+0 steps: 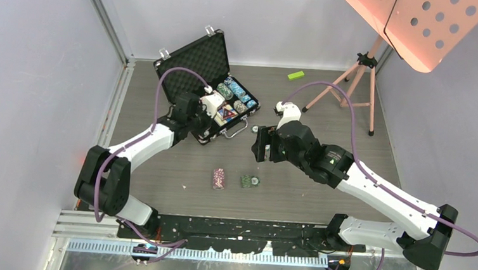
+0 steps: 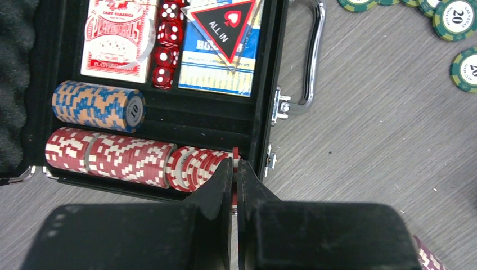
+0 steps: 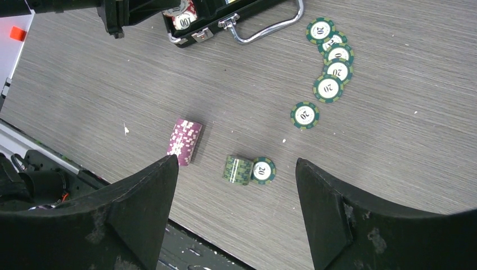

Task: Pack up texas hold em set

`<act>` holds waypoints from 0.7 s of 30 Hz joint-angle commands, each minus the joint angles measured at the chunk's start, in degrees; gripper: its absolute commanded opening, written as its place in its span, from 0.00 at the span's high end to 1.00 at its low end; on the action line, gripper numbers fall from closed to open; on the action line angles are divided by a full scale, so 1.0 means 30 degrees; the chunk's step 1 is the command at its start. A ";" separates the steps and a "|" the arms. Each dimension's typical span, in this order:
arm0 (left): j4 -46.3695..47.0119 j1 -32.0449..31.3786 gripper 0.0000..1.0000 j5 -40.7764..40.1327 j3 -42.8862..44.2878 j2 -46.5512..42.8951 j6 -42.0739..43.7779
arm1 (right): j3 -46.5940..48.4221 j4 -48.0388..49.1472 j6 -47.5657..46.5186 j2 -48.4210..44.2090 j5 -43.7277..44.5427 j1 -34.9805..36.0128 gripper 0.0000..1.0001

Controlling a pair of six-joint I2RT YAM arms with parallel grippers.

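Left pincer pinched shut at the end of the red chips row inside the open black case. Also inside: blue-orange chips, card deck, red dice. Outside on the worktop: loose green chips, purple stack. Right pincer spread wide above them, holding nothing.

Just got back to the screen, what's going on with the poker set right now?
The case lies open on the table with cards, dice and chips inside. The left gripper is shut at the end of the red chip row; whether it pinches a chip I cannot tell. The right gripper hangs open over a purple chip stack, a short green stack and loose green chips, all outside the case.
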 commanded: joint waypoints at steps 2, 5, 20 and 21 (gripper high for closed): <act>0.1390 0.0708 1.00 0.0750 0.0169 0.0188 -0.0041 | 0.0370 0.0728 -0.0256 0.0066 -0.0245 -0.0142 0.18; 0.1383 0.0876 1.00 0.1181 0.0315 0.0536 -0.0219 | 0.0405 0.0683 -0.0258 0.0120 -0.0334 -0.0204 0.18; -0.0349 0.0972 1.00 0.0115 0.1720 0.3543 -0.0535 | 0.0468 0.0528 -0.0302 0.0327 -0.0517 -0.0535 0.18; -0.0175 0.0948 1.00 0.0021 0.1689 0.3645 -0.0539 | 0.0473 0.0496 -0.0315 0.0334 -0.0527 -0.0591 0.18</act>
